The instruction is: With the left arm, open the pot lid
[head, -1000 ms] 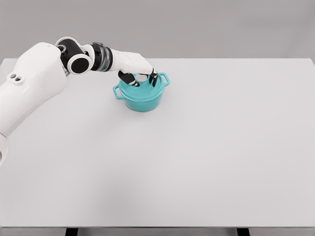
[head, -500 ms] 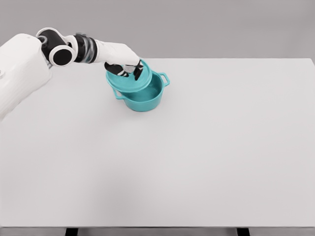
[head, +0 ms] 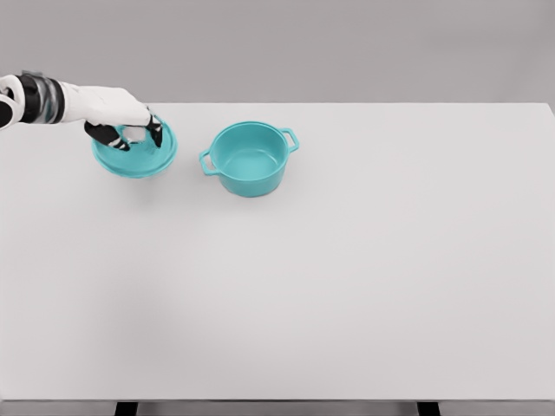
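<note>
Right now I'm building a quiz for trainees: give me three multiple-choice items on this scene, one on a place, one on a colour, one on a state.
1. Where is the lid?
A. On the pot
B. Left of the pot, in the left hand
C. At the table's right edge

2. What colour is the pot?
A. Red
B. Teal
C. Black

3. The pot is:
A. Open
B. Covered
C. Tipped over

Key: 1 B, the left hand grips the lid clear of the pot; 2 B, pot and lid are both teal; 3 A, its inside shows and it stands upright on the table.
</note>
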Tool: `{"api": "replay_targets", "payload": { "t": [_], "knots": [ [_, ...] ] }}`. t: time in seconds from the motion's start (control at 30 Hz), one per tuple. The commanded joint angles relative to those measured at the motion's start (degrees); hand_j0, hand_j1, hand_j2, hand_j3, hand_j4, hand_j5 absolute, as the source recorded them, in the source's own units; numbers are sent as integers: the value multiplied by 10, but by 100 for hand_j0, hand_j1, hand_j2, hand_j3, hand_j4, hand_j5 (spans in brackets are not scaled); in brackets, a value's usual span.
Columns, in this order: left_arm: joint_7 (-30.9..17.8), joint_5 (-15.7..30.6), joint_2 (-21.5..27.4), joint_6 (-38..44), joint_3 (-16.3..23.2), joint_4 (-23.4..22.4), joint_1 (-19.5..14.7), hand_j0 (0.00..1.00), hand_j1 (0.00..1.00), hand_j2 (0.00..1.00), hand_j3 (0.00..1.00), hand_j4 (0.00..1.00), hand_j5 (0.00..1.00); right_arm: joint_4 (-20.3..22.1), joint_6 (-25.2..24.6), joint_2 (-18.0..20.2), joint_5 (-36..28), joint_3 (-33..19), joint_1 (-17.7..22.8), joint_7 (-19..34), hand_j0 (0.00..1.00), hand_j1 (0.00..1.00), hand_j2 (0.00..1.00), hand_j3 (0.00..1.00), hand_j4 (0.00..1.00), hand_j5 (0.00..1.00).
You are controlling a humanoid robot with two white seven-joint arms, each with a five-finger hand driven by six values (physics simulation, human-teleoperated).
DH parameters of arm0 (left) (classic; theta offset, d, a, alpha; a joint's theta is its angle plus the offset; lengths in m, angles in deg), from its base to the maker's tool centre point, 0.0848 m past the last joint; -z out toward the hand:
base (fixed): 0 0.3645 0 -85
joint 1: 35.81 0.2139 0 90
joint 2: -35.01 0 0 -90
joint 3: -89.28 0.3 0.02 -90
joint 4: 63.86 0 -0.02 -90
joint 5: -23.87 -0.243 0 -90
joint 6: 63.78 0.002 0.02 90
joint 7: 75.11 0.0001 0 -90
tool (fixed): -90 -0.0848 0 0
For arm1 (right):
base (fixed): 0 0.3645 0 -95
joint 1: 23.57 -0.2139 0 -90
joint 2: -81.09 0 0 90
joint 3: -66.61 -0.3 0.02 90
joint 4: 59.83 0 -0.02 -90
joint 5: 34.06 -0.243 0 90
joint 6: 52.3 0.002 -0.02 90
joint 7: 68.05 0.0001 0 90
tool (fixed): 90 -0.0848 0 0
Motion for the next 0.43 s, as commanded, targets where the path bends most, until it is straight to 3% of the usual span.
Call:
{"api": "replay_targets", "payload": {
  "t": [0.0, 0.17, 0.33, 0.4],
  "knots": [
    [0, 3, 1, -1, -3, 0, 0, 100, 100, 100, 100, 100, 100, 0, -1, 0, 0, 0, 0, 0, 100, 100, 100, 100, 100, 100],
    [0, 10, 9, 0, -1, -9, 1, 100, 100, 100, 100, 100, 100, 0, 0, 0, 0, 0, 0, 0, 100, 100, 100, 100, 100, 100],
    [0, 51, 103, -1, -32, -35, 30, 100, 100, 100, 100, 100, 100, 0, 0, 0, 0, 0, 0, 0, 100, 100, 100, 100, 100, 100],
    [0, 53, 116, 0, -34, -41, 36, 100, 100, 100, 100, 100, 100, 0, 0, 0, 0, 0, 0, 0, 100, 100, 100, 100, 100, 100]
  ]
}}
